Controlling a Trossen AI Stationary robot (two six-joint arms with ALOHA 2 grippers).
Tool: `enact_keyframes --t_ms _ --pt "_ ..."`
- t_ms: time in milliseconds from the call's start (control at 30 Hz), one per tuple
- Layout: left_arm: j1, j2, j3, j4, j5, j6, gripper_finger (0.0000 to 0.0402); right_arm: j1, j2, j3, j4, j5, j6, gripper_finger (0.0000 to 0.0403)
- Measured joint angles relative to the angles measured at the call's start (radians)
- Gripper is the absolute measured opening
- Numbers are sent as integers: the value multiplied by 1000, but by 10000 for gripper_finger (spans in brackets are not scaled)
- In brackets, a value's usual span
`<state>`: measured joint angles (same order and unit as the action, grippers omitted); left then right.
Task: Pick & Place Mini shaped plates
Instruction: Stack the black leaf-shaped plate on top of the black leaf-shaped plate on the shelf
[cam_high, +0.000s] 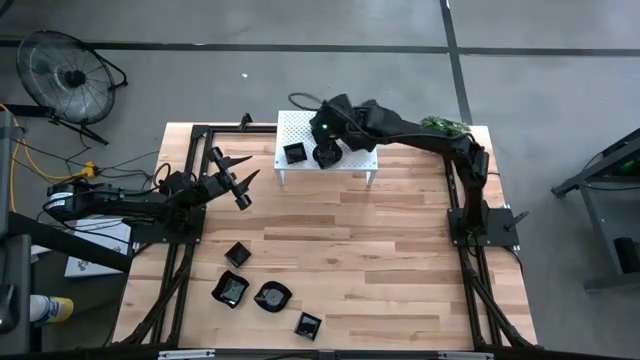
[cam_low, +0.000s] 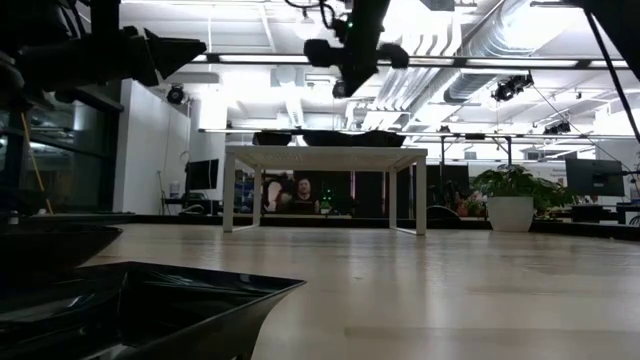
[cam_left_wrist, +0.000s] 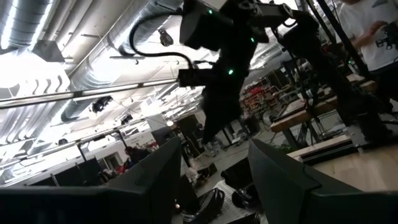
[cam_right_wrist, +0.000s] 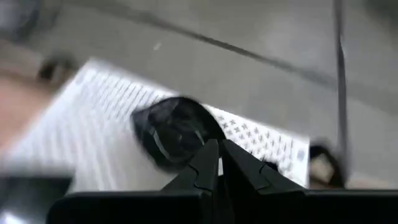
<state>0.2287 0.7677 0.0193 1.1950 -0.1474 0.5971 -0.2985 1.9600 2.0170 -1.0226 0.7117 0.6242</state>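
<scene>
The right gripper (cam_high: 327, 140), jaws pressed together, hovers over a round plate (cam_high: 326, 155) on the white stand (cam_high: 350, 130) by the table's far edge. A placing step looks finished. Next it likely must fetch another plate (cam_high: 231, 290) near the front edge. The left gripper (cam_high: 240, 185), jaws spread, waits at the left edge.

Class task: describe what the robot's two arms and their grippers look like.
Both arms are black and jointed. The left gripper has two pointed, wedge-shaped dark fingers. The right gripper has tapering black fingers too; a small green light glows on its wrist, and a black cable loops above it.
</scene>
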Motion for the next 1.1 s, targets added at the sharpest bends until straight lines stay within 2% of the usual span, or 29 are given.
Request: enact_keyframes --t_ms 233,300,400,567,733,933,1100 --pt "0 0 0 -1 0 8 184 5 -9 -3 -97 -430 -843 31" --pt "0 0 0 -1 0 21 184 15 -4 -4 -131 -484 -1033 36" --pt "0 0 0 -7 0 52 184 25 0 -6 -189 -469 -1243 45" --pt "0 0 0 -16 -3 91 184 24 0 -5 -180 -451 -1385 71" --pt "0 0 0 -16 -4 106 184 18 13 -10 -176 -528 -1437 118" --pt "0 0 0 -18 -33 117 184 17 20 -129 -93 -563 -1551 166" --pt "0 0 0 -34 -46 132 184 23 21 -230 -26 -483 -1636 171"
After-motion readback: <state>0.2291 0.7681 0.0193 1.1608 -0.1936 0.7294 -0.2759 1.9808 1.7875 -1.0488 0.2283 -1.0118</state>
